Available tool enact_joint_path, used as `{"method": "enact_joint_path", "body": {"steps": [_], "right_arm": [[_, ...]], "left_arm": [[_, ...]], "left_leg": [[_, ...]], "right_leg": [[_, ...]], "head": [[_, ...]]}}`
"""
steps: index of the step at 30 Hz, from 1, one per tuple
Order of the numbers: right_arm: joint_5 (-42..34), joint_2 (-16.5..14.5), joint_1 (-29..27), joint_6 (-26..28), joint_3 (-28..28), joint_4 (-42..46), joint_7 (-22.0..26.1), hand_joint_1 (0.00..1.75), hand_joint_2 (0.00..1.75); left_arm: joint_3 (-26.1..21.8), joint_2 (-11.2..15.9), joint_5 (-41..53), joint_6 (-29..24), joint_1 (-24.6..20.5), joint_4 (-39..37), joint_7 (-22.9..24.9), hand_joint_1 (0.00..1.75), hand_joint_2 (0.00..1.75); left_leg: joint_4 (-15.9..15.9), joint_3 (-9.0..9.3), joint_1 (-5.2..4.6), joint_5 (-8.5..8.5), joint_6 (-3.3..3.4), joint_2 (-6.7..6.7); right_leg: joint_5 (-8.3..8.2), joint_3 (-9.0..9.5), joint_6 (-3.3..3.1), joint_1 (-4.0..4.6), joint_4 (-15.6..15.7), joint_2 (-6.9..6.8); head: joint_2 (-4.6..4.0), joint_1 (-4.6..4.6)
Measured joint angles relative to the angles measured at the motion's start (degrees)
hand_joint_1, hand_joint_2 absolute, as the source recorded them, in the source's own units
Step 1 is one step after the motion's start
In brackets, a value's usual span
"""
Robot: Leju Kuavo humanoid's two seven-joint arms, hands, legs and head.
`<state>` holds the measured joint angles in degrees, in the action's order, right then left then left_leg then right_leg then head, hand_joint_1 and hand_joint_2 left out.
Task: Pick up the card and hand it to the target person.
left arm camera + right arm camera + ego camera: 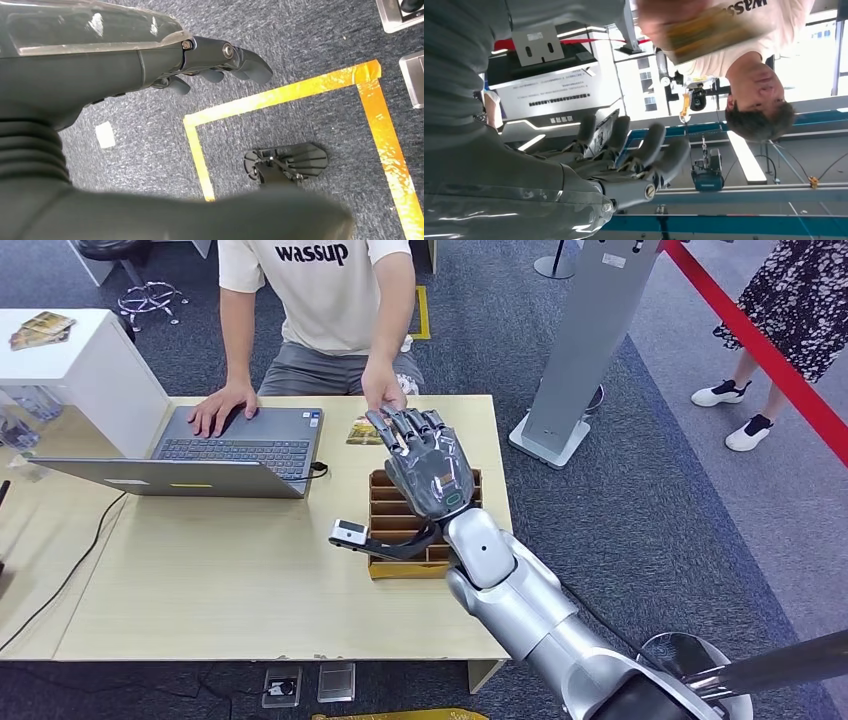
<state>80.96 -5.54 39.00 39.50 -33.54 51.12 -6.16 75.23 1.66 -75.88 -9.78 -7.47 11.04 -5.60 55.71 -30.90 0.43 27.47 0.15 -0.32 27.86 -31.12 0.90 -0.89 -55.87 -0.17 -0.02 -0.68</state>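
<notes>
The card (363,430), yellowish and printed, is at the table's far edge in the fingers of the seated person's hand (383,390). In the right wrist view the card (711,30) is blurred in that person's hand, apart from my fingers (659,150). My right hand (425,465) is raised over the cardboard box, its fingers spread toward the person and holding nothing. My left hand (210,65) hangs above the carpet, its fingers loosely bent and holding nothing.
An open laptop (240,445) stands on the wooden table (200,580) under the person's other hand. A slotted cardboard box (395,525) sits below my right hand. A white cabinet (70,370) is at the left, and a grey stand (590,350), a red barrier (770,350) and a bystander (790,300) at the right.
</notes>
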Motion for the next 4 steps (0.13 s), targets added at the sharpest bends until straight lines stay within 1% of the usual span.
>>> {"method": "enact_joint_path", "body": {"steps": [4], "right_arm": [[-0.3, -0.2, 0.0, 0.0, 0.2, -0.2, 0.0, 0.00, 1.75]], "left_arm": [[0.0, 0.0, -0.3, 0.0, 0.1, 0.0, -0.1, 0.00, 0.00]], "left_leg": [[0.0, 0.00, 0.00, 0.00, 0.00, 0.00]], "right_leg": [[0.00, 0.00, 0.00, 0.00, 0.0, 0.00]], "head": [[0.00, -0.05]]}}
